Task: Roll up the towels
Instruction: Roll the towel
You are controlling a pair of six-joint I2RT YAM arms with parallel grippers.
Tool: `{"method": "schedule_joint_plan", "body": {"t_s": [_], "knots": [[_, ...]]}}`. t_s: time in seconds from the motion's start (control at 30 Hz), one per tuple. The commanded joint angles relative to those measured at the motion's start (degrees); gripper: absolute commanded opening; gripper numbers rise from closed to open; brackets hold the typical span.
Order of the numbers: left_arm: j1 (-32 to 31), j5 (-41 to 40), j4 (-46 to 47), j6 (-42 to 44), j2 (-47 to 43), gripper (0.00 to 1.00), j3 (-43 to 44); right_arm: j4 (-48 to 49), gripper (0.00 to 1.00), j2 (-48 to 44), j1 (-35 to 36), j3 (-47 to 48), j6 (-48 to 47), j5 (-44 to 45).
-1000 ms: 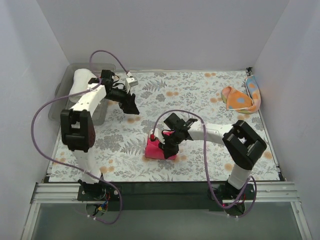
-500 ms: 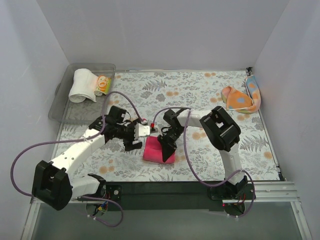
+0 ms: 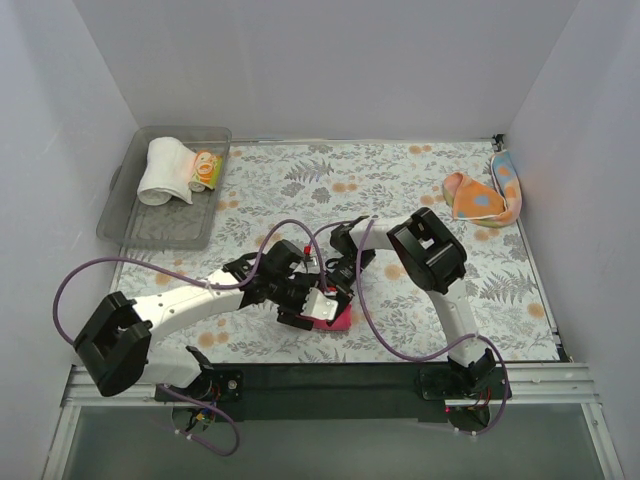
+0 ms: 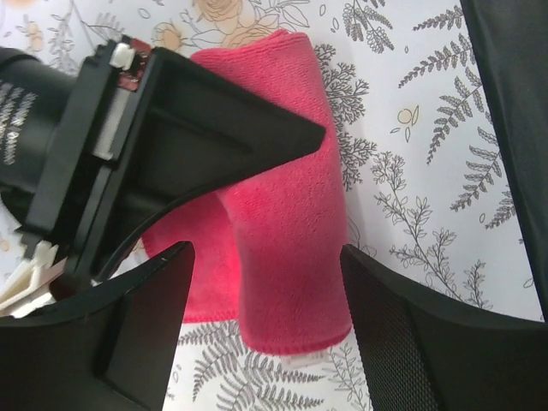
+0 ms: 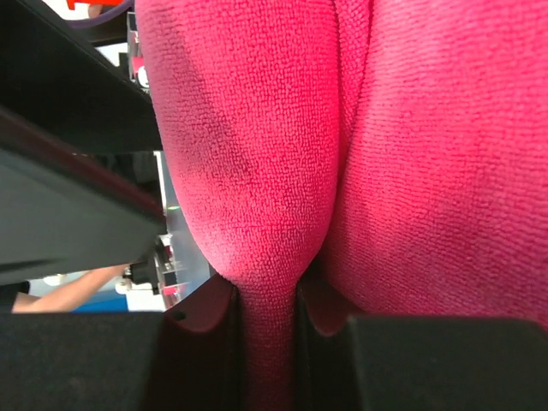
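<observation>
Right wrist view shows the right gripper (image 5: 270, 295) clamped on a fold of the magenta towel (image 5: 257, 154). Over it the left gripper (image 4: 265, 253) hangs spread wide, jaws either side of the towel, which lies, perhaps half rolled, on the floral covering (image 4: 428, 171) near its front middle.

Soft, even light falls from above in the overhead view; the arms (image 3: 185, 297) cast faint shadows on the floral table covering (image 3: 400, 180); in the left wrist view the print is sharp, the left gripper (image 4: 261, 257) black and featureless along the bottom; the right wrist view shows the magenta towel (image 5: 257, 128) in crisp weave, the frame's left edge blurred and dim.
</observation>
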Motion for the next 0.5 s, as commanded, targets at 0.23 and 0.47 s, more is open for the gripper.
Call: {"method": "schedule_joint_plan", "body": {"t_s": [0.23,0.47], "knots": [[-3.1,-3.4,2.0,-0.2,5.7,0.37,-2.8,0.3,0.06,3.7,-1.3,1.1,-0.5,9.1],[-2.9,-1.1,-6.0,-1.3,8.9,0.01,-1.7,0.5,0.44,0.9,-6.0,3.4,2.5,11.4]]}}
